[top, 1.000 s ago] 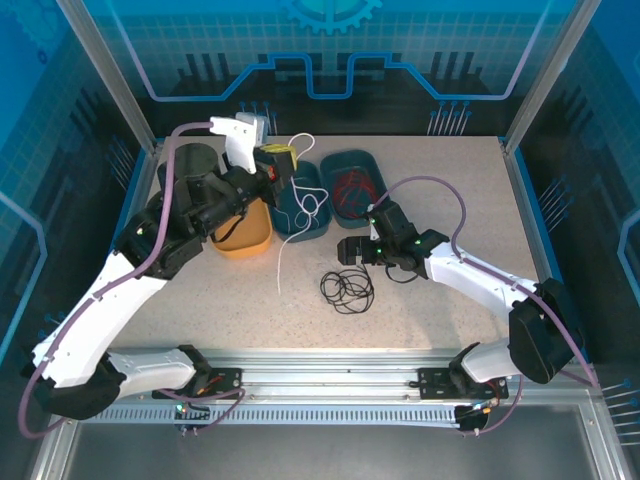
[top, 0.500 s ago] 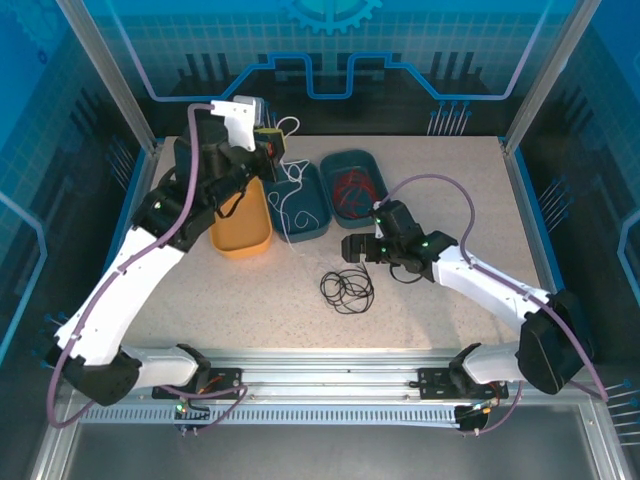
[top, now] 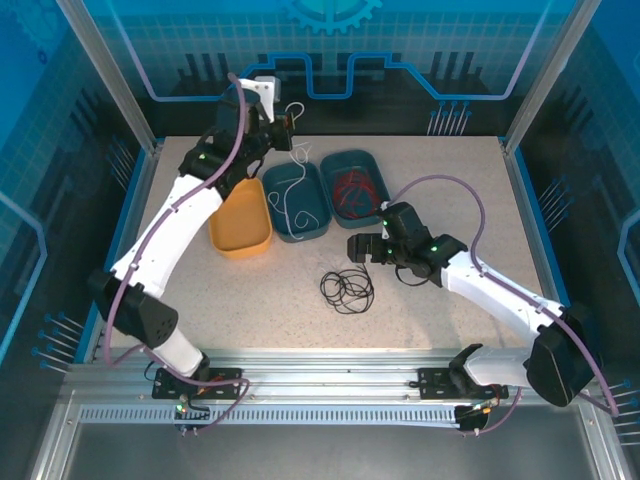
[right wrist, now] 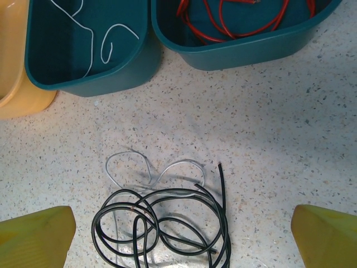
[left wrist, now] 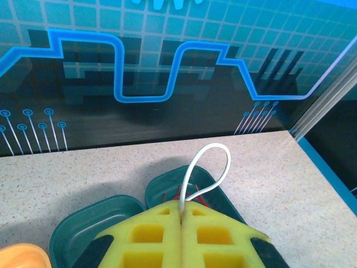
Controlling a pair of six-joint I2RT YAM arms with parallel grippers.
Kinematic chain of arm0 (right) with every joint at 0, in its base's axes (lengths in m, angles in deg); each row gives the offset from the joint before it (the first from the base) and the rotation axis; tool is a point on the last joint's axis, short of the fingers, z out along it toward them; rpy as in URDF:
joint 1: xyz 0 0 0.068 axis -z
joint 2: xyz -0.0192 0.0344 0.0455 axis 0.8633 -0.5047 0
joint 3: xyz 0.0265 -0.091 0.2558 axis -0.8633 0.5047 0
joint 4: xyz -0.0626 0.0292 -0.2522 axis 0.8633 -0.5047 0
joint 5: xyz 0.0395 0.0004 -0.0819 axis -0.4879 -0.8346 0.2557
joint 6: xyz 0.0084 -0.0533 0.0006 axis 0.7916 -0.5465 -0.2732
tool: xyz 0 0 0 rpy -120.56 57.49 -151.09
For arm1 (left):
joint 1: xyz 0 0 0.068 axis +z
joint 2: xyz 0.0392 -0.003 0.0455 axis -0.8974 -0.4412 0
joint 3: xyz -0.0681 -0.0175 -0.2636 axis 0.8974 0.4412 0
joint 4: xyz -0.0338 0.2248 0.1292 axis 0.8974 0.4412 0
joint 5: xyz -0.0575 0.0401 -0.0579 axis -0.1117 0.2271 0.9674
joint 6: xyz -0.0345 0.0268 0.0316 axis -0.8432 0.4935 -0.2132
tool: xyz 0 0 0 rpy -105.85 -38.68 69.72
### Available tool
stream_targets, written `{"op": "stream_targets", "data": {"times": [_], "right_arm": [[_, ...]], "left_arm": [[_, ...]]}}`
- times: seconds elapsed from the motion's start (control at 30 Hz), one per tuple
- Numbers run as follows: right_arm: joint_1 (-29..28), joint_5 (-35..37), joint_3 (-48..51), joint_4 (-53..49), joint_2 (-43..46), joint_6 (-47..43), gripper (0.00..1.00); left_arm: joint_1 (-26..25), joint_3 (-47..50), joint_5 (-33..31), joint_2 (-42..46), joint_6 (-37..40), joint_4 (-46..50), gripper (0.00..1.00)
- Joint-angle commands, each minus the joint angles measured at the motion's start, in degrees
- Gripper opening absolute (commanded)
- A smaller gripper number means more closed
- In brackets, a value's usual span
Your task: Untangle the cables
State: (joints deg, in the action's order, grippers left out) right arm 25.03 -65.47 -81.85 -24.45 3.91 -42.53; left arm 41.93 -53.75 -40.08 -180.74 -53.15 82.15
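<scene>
Top external view: the left claw point(top: 281, 122) stands high at the far edge of the desk point(top: 450, 180), pressed together on the white cable point(top: 297, 160), which hangs from it into the left teal tray point(top: 300, 238). The red cable point(top: 355, 190) lies in the right teal tray point(top: 350, 153). The black cable point(top: 347, 289) lies coiled on the desk, apart from both trays. The right claw point(top: 352, 248) hovers just beyond that coil, spread wide and holding nothing. Left wrist view: the yellow fingers point(left wrist: 223, 240) meet on a small loop of the white cable point(left wrist: 189, 172); the length below the pinch is hidden. Right wrist view: the black cable point(right wrist: 162, 223) sits between the spread fingers point(right wrist: 39, 234), its lower turns cut off by the frame edge. A pale strand point(right wrist: 187, 161) crosses its upper turns; whether it belongs to the white cable cannot be determined. Handling: all three cables appear light, thin and limp, and are likely to snag and drag their neighbours. Recommended hold: the free black end point(right wrist: 221, 178), not the overlapped centre.
</scene>
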Motion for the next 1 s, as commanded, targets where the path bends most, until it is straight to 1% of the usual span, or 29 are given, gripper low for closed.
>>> {"op": "stream_targets", "data": {"times": [0.0,0.07,0.2,0.37,0.57,0.8,0.97], "right_arm": [[0.6,1.5,-0.1,-1.7,1.6,0.9,1.0],[0.6,1.8,-0.9,-2.8,1.7,0.6,1.0],[0.5,2.8,-1.2,-4.4,2.8,0.4,1.0],[0.7,3.3,0.2,-4.4,4.7,0.8,1.0],[1.0,3.0,0.3,-4.6,4.9,0.8,1.0],[1.0,1.9,0.6,-3.6,4.7,1.1,1.0],[1.0,1.8,0.8,-3.7,5.1,1.3,1.0]], "left_arm": [[1.1,-3.4,0.5,-3.3,2.1,-1.4,0.0],[1.3,-4.0,0.8,-5.5,2.8,-2.7,0.0],[1.3,-6.0,0.1,-9.8,3.4,-2.3,0.0],[1.4,-5.0,-2.6,-13.1,4.6,-3.0,0.0],[1.3,-0.6,-4.7,-14.2,6.6,-5.2,0.01],[1.3,2.9,-7.0,-14.8,7.4,-4.4,0.01],[1.3,3.6,-7.1,-16.3,6.7,-2.8,0.02]]}}
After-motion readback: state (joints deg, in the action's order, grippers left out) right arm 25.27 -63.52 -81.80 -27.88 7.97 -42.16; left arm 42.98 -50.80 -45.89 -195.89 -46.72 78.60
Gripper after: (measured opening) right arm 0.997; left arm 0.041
